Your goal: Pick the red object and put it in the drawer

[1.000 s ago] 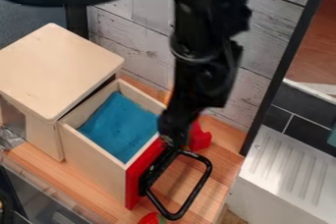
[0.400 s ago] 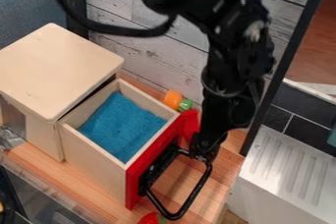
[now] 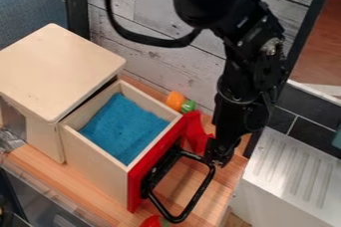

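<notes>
The black gripper (image 3: 217, 157) hangs down just right of the open drawer, over the upper end of its black handle; whether its fingers are apart is hidden. A red object (image 3: 196, 131) stands on the wooden surface behind the drawer's red front, immediately left of the gripper. I cannot tell if the two touch. The drawer (image 3: 96, 157) is pulled out of the pale wooden cabinet and has a blue lining (image 3: 124, 127). Another red item (image 3: 154, 221) with a bit of green lies at the bottom edge of the view.
An orange and green object (image 3: 176, 100) lies behind the drawer, near the whitewashed plank wall. The black handle (image 3: 194, 200) juts out from the drawer front. To the right are a black upright post and a white ridged rack (image 3: 293, 171).
The gripper has moved right, away from the drawer's front edge, and a little lower lately. The red object and the orange and green one have come into clearer sight. The drawer stays put.
</notes>
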Robot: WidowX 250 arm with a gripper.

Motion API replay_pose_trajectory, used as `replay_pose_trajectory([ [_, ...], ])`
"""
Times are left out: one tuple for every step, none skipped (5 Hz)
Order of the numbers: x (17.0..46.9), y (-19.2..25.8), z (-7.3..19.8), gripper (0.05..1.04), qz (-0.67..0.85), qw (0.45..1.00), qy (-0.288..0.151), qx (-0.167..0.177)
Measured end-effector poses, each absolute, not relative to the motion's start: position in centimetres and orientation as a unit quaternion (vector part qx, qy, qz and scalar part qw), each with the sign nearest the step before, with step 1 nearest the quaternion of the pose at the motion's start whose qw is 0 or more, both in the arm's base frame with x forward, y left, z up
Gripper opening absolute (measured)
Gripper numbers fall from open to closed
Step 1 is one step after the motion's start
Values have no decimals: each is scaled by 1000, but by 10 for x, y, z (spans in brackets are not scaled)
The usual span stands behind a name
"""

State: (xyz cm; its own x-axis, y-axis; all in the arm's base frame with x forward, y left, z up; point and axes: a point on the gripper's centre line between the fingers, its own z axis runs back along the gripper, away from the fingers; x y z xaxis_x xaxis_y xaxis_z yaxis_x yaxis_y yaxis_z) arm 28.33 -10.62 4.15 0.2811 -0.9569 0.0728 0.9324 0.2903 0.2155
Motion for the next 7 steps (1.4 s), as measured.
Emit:
replay_pose_trajectory([
  [290, -111, 40, 999, -580, 806, -101, 60],
  [300, -116, 45, 999, -553, 823, -118, 57],
  [303, -115, 43, 999, -505, 852, -125, 57],
  [312, -110, 39, 999, -461, 876, -131, 59],
  [320, -102, 40, 999, -410, 897, -144, 86],
  [322, -97, 31, 999, -398, 902, -140, 91],
  [324, -91, 23, 999, -382, 908, -132, 105],
])
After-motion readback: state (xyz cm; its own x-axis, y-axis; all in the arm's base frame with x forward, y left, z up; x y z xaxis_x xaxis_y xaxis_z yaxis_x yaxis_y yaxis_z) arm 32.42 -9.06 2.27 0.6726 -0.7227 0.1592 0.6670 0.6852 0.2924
